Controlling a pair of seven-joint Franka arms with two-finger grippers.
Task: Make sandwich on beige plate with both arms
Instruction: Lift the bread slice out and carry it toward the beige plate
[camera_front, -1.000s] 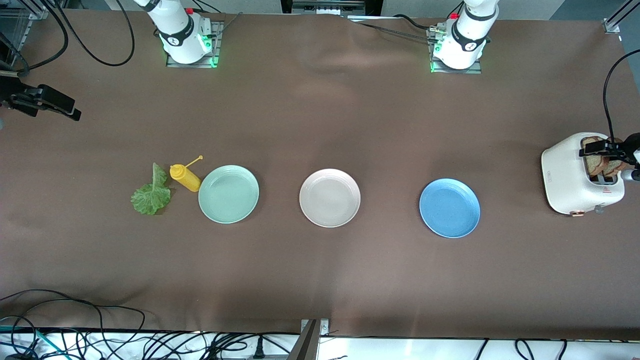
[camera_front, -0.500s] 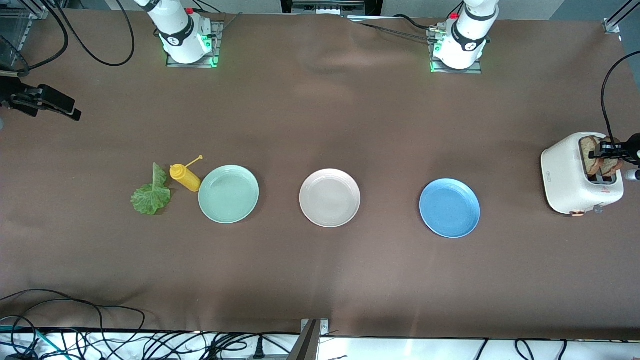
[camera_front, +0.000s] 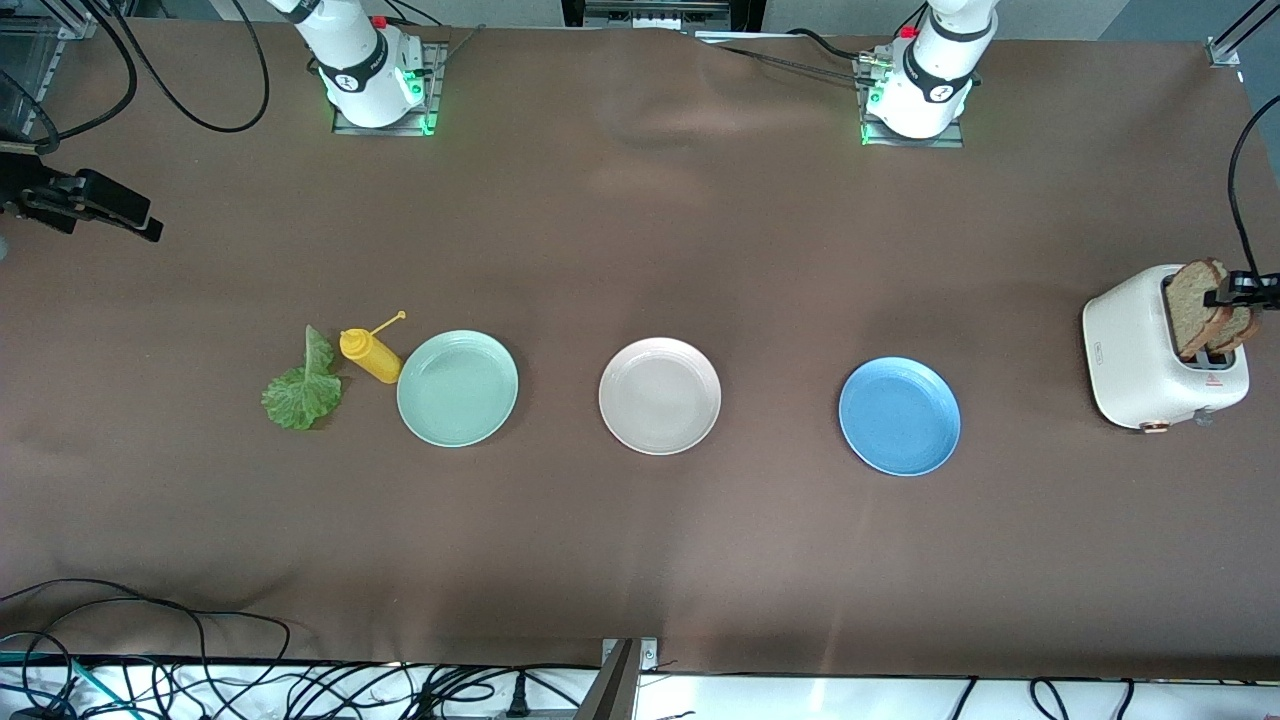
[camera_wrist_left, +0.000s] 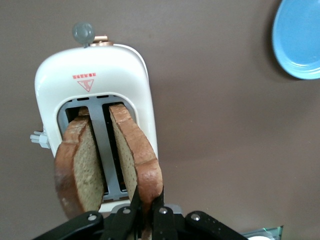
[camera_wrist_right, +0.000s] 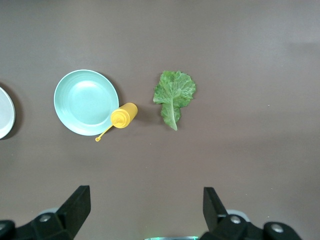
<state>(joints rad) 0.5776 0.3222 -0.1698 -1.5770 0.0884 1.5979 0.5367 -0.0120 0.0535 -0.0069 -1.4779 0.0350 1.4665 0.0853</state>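
Note:
Two brown bread slices stand in the white toaster (camera_front: 1140, 350) at the left arm's end of the table. My left gripper (camera_front: 1232, 294) (camera_wrist_left: 148, 197) is shut on the top crust of the slice (camera_front: 1192, 303) (camera_wrist_left: 137, 155) nearer the plates. The other slice (camera_wrist_left: 80, 170) stands free in its slot. The beige plate (camera_front: 660, 395) lies bare at mid-table. The lettuce leaf (camera_front: 300, 390) (camera_wrist_right: 174, 95) lies flat toward the right arm's end. My right gripper (camera_front: 140, 220) (camera_wrist_right: 147, 200) hangs open and high, with nothing between its fingers.
A mint-green plate (camera_front: 457, 388) (camera_wrist_right: 86, 101) lies beside a yellow squeeze bottle (camera_front: 368, 355) (camera_wrist_right: 124, 116) on its side, next to the lettuce. A blue plate (camera_front: 899, 416) (camera_wrist_left: 300, 40) sits between the beige plate and the toaster. Cables run along the table's near edge.
The left gripper has closed onto the slice's crust, and that slice now stands higher out of the toaster. The right arm has not moved.

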